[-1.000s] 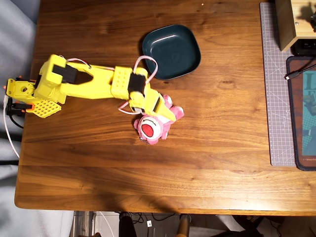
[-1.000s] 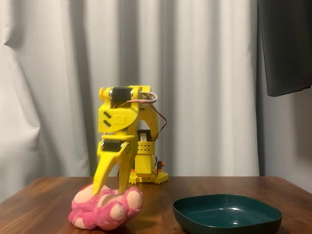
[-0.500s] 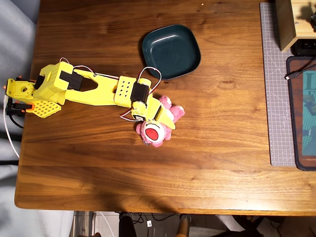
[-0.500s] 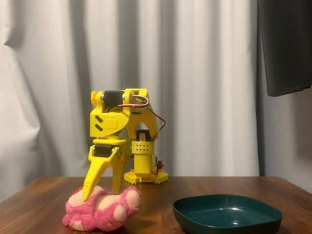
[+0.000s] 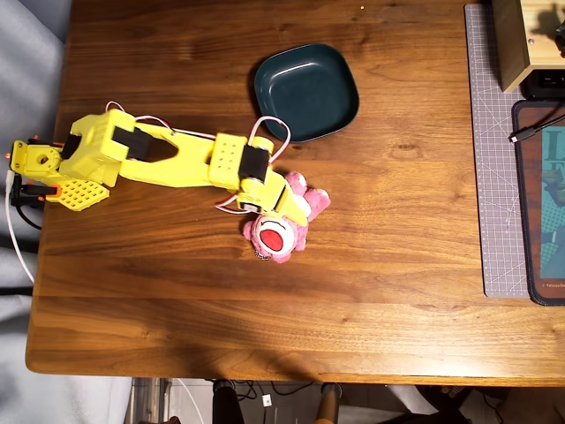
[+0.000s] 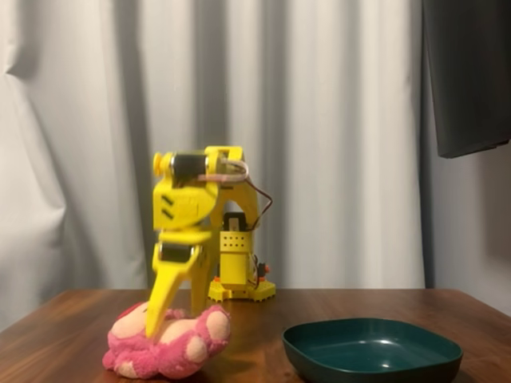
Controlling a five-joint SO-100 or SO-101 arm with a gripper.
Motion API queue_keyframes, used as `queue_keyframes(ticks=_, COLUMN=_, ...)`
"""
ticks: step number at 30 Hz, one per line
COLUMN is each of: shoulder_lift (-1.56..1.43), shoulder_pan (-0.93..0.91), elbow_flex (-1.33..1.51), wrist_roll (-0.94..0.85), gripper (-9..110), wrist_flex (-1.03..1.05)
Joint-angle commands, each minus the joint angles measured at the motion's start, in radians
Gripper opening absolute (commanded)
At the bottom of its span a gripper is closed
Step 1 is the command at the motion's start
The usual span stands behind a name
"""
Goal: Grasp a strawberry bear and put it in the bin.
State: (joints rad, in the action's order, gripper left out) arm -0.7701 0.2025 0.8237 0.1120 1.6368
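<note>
Place: a home desk or hobby corner, not a lab or factory.
Table: a dark brown wooden tabletop (image 5: 371, 265) with visible grain fills most of the overhead view.
Backdrop: long pale pleated curtains (image 6: 319, 120) hang behind the table in the fixed view, with a dark rigid panel (image 6: 467, 72) at upper right.
Hobby gear: a grey gridded cutting mat (image 5: 494, 177) lies along the right edge of the overhead view, a dark printed desk mat (image 5: 543, 203) beside it and a tan wooden box (image 5: 512, 40) at upper right.
Robot: a yellow 3D-printed arm (image 5: 168, 159) with loose wires, at centre left.
</note>
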Motion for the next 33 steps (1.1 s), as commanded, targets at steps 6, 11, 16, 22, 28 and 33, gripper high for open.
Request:
queue_keyframes(ticks=6, shoulder_lift=0.110, shoulder_pan=0.029, elbow_flex=-0.149, wrist_roll=0.011, gripper=44, wrist_flex=0.008)
queue_keyframes(ticks=11, shoulder_lift=0.110, shoulder_pan=0.009, elbow_flex=-0.179, wrist_roll=0.009, gripper=11, wrist_flex=0.034)
queue_keyframes(ticks=16, shoulder_lift=0.110, shoulder_pan=-0.021, elbow_flex=-0.229, wrist_roll=0.011, gripper=1, wrist_flex=0.077)
queue_keyframes(ticks=22, shoulder_lift=0.110, shoulder_pan=-0.026, elbow_flex=-0.336, wrist_roll=0.015, gripper=0, wrist_flex=0.149)
queue_keyframes(ticks=28, shoulder_lift=-0.081, shoulder_pan=-0.066, elbow_flex=-0.313, wrist_roll=0.029, gripper=0, wrist_flex=0.158)
queue_keyframes(ticks=33, shoulder_lift=-0.146, shoulder_pan=-0.132, elbow_flex=-0.354, wrist_roll=0.051, gripper=0, wrist_flex=0.158)
